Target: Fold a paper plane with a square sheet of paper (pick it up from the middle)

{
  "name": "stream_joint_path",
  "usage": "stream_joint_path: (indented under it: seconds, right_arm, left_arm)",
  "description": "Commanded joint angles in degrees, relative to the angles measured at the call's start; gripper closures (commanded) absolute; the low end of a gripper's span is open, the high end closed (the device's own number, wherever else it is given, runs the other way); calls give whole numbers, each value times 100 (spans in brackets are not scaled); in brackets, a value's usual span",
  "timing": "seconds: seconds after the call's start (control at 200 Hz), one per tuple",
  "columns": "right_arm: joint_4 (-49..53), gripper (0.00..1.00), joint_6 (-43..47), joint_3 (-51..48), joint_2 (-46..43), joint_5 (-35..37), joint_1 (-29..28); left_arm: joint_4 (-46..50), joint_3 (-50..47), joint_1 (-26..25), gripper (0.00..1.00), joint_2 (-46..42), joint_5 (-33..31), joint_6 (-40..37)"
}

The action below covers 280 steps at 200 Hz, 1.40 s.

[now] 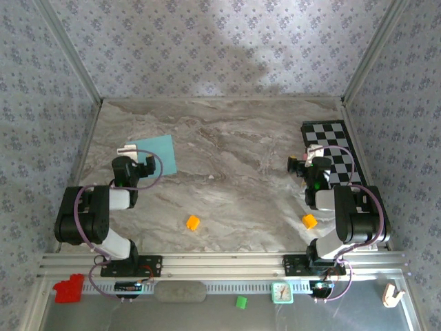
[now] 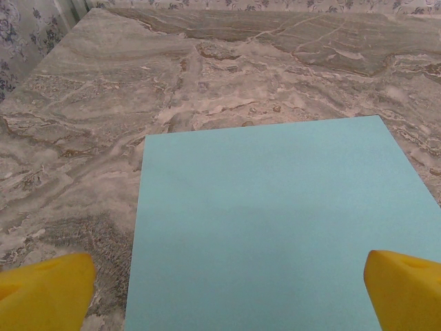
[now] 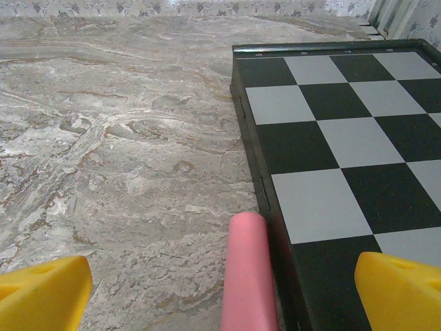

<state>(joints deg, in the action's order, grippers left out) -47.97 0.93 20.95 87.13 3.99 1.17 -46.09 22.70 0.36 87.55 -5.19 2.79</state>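
now: square sheet of paper point(image 1: 157, 153) flat, both jaws wide

top view: the sheet lies on the marble table point(image 1: 234, 186), left side. left wrist: left gripper point(image 2: 220, 293) spread wide above the sheet's near edge. right wrist: right gripper point(image 3: 220, 289) spread wide, pink cylinder point(image 3: 247, 269) beside the checkered board point(image 3: 337, 138).

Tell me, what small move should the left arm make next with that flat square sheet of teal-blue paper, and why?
Probably ease the left gripper forward and down to the middle of the square teal-blue paper sheet. Its yellow fingers hang wide open at the sheet's near edge, and the sheet lies flat, unfolded, on the grey marbled table.
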Motion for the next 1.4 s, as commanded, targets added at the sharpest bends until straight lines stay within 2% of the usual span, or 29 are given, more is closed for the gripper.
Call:
stream_joint_path:
  seconds: [0.0, 0.21, 0.34, 0.435, 0.565, 0.675, 0.79, 0.89, 0.999, 1.034, 1.119, 1.209, 1.394]
  right_arm:
    - [90, 0, 39, 144, 24, -51, 39]
    - [92, 0, 76, 75, -187, -144, 31]
    - [877, 0, 120, 169, -927, 91, -65]
    - [2550, 0, -372, 865, -1545, 919, -265]
    - [4894, 0, -1611, 2226, -1696, 1163, -502]
    - [6301, 0, -2439, 3327, -1418, 832, -685]
    - [7086, 0, -2934, 4157, -926, 239, -869]
    - [7052, 0, -3088, 4462, -522, -856, -964]
    - [6792, 0, -3178, 4507, -238, -1453, -1190]
    - [6688, 0, -3254, 4493, -169, -1480, -1300]
    - [6395, 0, -3374, 4453, -8, -1565, -1533]
    - [6317, 0, -3465, 4553, 227, -1609, -1766]
    - [6290, 0, -3519, 4690, 613, -1693, -2109]
  left_arm:
    - [-45, 98, 6, 0, 35, -19, -78]
    - [49, 108, -17, 0, -89, -10, -86]
    - [1147, 394, -21, 0, -756, -156, -61]
    - [2093, 825, -22, 0, -1344, -289, 219]
    - [3461, 1670, -60, 0, -1844, -86, 958]
    - [4608, 2565, -85, 0, -1875, 334, 1845]
    - [5394, 3285, -88, 0, -1565, 976, 2320]
    - [5613, 3547, -84, 0, -1176, 1263, 2761]
    - [5744, 3693, -81, 0, -615, 1159, 3126]
    - [5807, 3767, -60, 0, -380, 1136, 3343]
    - [6053, 4139, -20, 0, 265, 1521, 3493]
    - [6452, 4619, 18, 0, 928, 1532, 3599]
    - [6682, 4998, 103, 0, 1804, 1754, 3798]
